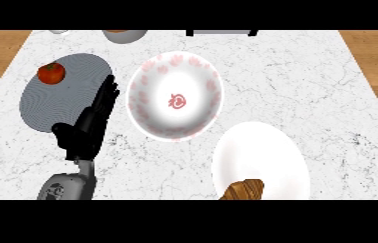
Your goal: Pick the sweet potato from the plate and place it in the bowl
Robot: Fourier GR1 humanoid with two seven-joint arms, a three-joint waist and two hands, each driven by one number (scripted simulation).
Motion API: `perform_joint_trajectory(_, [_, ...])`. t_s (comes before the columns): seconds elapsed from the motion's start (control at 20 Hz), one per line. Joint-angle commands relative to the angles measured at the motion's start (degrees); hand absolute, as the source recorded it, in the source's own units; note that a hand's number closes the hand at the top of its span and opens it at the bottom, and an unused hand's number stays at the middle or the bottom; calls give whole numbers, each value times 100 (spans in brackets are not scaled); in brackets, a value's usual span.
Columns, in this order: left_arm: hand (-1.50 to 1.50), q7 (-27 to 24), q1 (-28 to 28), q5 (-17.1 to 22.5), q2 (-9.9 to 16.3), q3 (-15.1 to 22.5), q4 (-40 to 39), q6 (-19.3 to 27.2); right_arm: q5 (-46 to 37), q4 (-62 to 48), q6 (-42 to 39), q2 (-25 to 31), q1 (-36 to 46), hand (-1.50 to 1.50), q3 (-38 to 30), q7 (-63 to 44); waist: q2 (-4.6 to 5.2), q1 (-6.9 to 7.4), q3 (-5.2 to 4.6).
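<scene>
The sweet potato (244, 189), brown and streaked, lies at the near edge of a plain white plate (258, 149) at the lower right, and the lower band cuts it off. A white bowl (147, 74) with pink marks round its rim and a red mark in its centre stands mid-counter, left of and beyond that plate. My left hand (90, 124) rises at the left with straight fingers, between the bowl and a grey plate, holding nothing. My right hand does not show.
The grey plate (63, 99) at the left carries a red tomato (51, 73) at its far edge. A grey bowl (124, 34), a small white object (59, 31) and a dark object (221, 32) line the counter's far edge.
</scene>
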State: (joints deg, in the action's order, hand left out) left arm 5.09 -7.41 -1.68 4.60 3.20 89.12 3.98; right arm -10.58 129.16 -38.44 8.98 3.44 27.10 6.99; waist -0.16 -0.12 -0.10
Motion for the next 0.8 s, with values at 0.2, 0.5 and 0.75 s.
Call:
perform_joint_trajectory(0.2, [0,34,-41,-47,-31,-55,16,13,854,319,366,-873,1446,150,-81,-2718,11,29,5])
perform_joint_trajectory(0.5, [0,-305,121,-180,-290,194,-152,85,924,-418,1495,-892,3360,150,-194,-3842,4,47,3])
perform_joint_trajectory(0.75, [0,-5,-411,-200,-125,-39,-370,103,-73,-1876,1265,-896,4169,150,-612,-2917,37,70,5])
